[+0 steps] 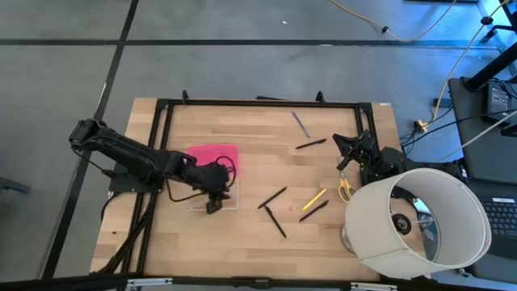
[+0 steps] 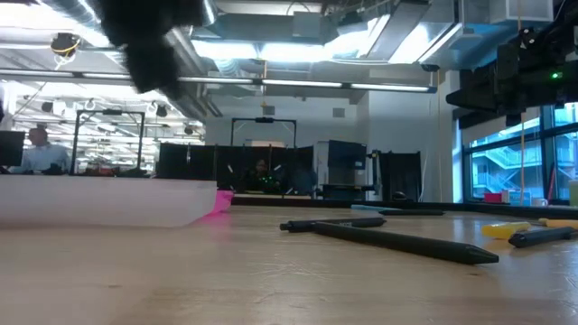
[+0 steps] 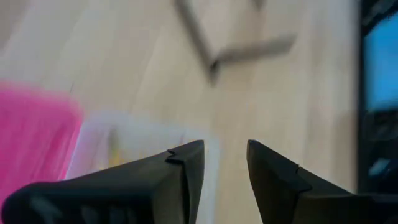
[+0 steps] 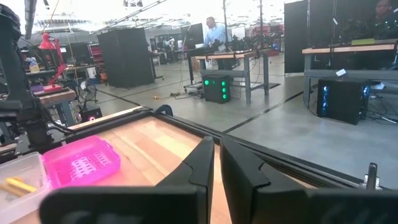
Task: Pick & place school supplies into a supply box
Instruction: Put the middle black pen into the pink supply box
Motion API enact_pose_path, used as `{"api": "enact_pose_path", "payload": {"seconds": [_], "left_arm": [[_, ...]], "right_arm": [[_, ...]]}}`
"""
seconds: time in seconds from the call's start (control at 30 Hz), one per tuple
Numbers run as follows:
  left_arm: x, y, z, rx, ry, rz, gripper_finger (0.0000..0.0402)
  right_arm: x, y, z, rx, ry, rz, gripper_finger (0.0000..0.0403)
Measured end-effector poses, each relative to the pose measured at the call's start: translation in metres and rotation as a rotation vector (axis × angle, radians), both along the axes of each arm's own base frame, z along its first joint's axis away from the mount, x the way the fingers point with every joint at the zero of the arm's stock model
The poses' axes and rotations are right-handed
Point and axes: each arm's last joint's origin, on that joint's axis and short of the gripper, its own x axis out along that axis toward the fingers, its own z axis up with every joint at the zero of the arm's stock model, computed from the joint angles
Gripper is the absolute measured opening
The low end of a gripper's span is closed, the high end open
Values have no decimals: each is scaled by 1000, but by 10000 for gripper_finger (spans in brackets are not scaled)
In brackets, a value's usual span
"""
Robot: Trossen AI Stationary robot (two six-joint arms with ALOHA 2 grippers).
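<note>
The clear supply box point(image 1: 212, 192) lies on the table beside its pink lid point(image 1: 214, 155). In the left wrist view a yellow piece point(image 3: 114, 151) shows inside the box point(image 3: 140, 142). My left gripper point(image 1: 214, 204) hovers over the box's near end, open and holding nothing point(image 3: 225, 168). Black pens point(image 1: 272, 197) point(image 1: 275, 221) point(image 1: 313, 212) point(image 1: 311, 144), a yellow pen point(image 1: 314, 200), a grey pen point(image 1: 300, 124) and the yellow-handled scissors point(image 1: 346, 188) lie flat on the wood. My right gripper point(image 1: 346, 145) waits at the table's right side, shut point(image 4: 217, 163).
A lamp with a large white shade stands upright at the table's near right corner, close to the scissors. A black frame point(image 1: 258, 103) borders the table. Bare wood point(image 1: 266, 166) lies between the box and the pens.
</note>
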Motion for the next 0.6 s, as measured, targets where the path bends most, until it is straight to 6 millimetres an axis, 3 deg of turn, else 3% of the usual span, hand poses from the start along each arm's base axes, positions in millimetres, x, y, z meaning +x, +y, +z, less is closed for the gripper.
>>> {"api": "enact_pose_path", "payload": {"seconds": [0.27,0.43,0.6], "left_arm": [[25,1,32,21,-419,-134,104],[28,4,32,79,-446,-68,96],[42,-3,24,164,-460,-132,95]], "right_arm": [[0,0,0,-2,1,0,34],[0,0,0,-2,2,0,34],[0,0,0,-4,3,0,34]]}}
